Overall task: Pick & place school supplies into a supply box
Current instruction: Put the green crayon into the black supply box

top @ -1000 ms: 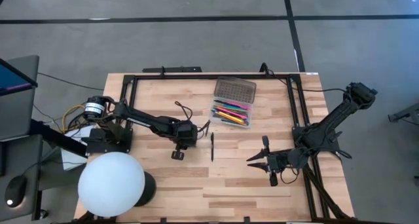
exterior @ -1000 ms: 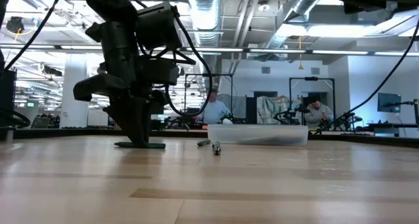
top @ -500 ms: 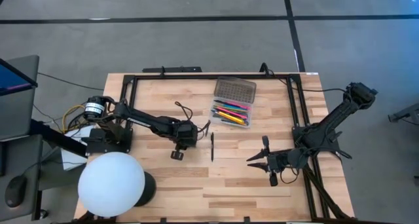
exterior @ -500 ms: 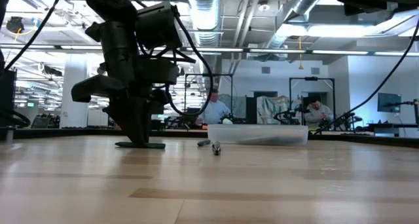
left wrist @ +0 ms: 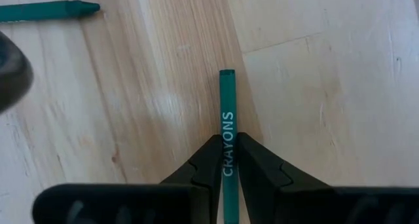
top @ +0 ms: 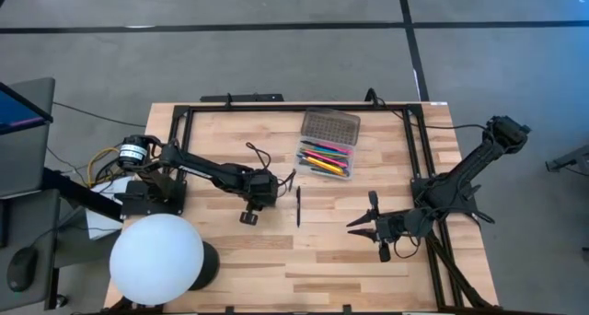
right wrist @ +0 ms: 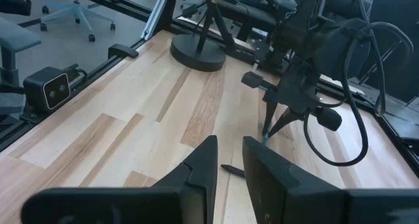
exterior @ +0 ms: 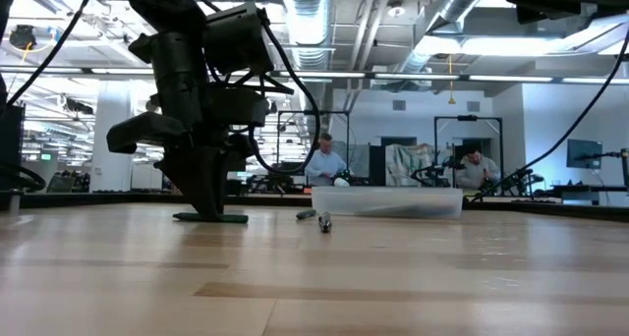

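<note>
Teal crayon (left wrist: 226,112) clamped in left claw (left wrist: 226,160) against wooden tabletop (top: 276,260), near supply box (top: 326,158); right claw (top: 373,228) spread apart, well aside.

Pale wood plank worktop (top: 230,269), black frame (top: 276,106) along edges. Open box (top: 324,158) of coloured pens near far edge, lid (top: 329,125) beside it. Dark pen (top: 298,206) loose mid-worktop. White globe lamp (top: 157,260) at near left corner.

robotics lab: exposed ducts (exterior: 462,12), workstations
</note>
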Motion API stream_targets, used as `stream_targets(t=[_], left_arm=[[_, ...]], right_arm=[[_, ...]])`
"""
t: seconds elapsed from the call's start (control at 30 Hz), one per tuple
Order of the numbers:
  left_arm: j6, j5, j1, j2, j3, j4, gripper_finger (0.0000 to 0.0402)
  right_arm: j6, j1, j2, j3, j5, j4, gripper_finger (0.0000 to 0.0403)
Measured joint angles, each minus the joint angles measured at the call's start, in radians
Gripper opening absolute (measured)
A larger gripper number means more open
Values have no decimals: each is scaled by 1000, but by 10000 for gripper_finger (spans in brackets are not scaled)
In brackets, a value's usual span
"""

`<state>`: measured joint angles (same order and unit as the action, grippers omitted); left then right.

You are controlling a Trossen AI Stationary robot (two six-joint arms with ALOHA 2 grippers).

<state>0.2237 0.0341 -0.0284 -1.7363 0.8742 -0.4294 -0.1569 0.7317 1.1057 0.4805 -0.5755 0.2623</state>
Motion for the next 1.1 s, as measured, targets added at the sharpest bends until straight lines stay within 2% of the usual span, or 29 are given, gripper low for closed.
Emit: stream_targets(t=[0.67,1.1], left_arm=[[1,2,0,0,0,1,43],[98,-3,-14,0,-2,33,43]], right_arm=[[0,0,0,0,0,0,67],[0,0,0,0,0,0,67]])
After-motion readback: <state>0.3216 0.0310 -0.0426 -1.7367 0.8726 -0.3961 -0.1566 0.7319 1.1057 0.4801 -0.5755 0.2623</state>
